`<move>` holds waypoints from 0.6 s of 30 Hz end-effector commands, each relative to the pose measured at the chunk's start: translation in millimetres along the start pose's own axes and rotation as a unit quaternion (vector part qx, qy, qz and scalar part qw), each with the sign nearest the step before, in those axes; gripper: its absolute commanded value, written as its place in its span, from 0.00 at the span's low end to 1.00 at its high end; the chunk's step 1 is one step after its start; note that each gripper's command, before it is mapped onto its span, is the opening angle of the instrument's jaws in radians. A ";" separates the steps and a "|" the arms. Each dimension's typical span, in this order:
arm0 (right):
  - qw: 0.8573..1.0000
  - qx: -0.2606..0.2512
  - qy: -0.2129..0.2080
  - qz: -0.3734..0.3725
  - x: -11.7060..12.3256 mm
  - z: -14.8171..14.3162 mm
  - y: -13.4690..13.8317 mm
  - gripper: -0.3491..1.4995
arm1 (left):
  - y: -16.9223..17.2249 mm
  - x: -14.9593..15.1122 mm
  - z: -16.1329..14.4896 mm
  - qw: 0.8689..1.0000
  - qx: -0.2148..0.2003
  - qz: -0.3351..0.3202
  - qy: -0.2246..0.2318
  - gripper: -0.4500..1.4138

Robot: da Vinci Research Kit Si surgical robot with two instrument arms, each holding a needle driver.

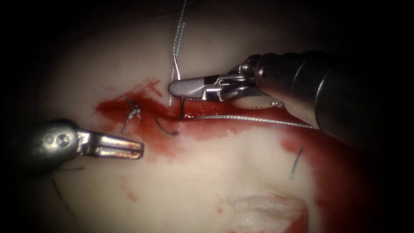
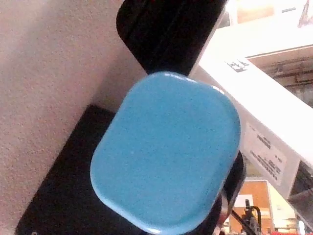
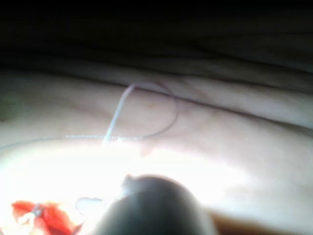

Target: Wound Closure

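Endoscope view: right tool (image 1: 179, 87), jaws closed on needle (image 1: 181, 108), which drops straight below tip into cut (image 1: 172, 115) in tissue (image 1: 207, 172). Thread (image 1: 254, 120) trails right. Left tool (image 1: 139, 151), jaws nearly closed, empty, sits lower left of needle.

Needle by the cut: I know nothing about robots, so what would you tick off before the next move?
1. Needle held: ok. The right tool has its jaws shut on the needle near one end.
2. Needle in tissue: ok. It goes down into the tissue at the cut.
3. Needle tip out: cannot tell. The dark curve lower left may be the tip.
4. Left tool free: ok. It holds nothing and sits left of the needle.
5. Thread path: cannot tell. It runs right along the cut and under the right tool's shaft.
6. Earlier stitch: ok. It sits on the cut's left part.
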 end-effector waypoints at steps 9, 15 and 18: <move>1.000 -0.001 -0.008 -0.002 -0.3 1.9 -0.6 0.00 | 1.7 -0.3 0.6 0.999 -0.029 -0.012 0.003 0.00; 1.000 0.006 -0.007 -0.003 -0.5 2.2 -0.4 0.00 | 1.9 -0.3 1.0 0.998 -0.044 -0.033 -0.008 0.32; 1.000 0.016 -0.007 -0.003 -0.5 2.2 -0.4 0.00 | 1.6 0.0 1.2 0.998 -0.044 -0.049 -0.015 0.50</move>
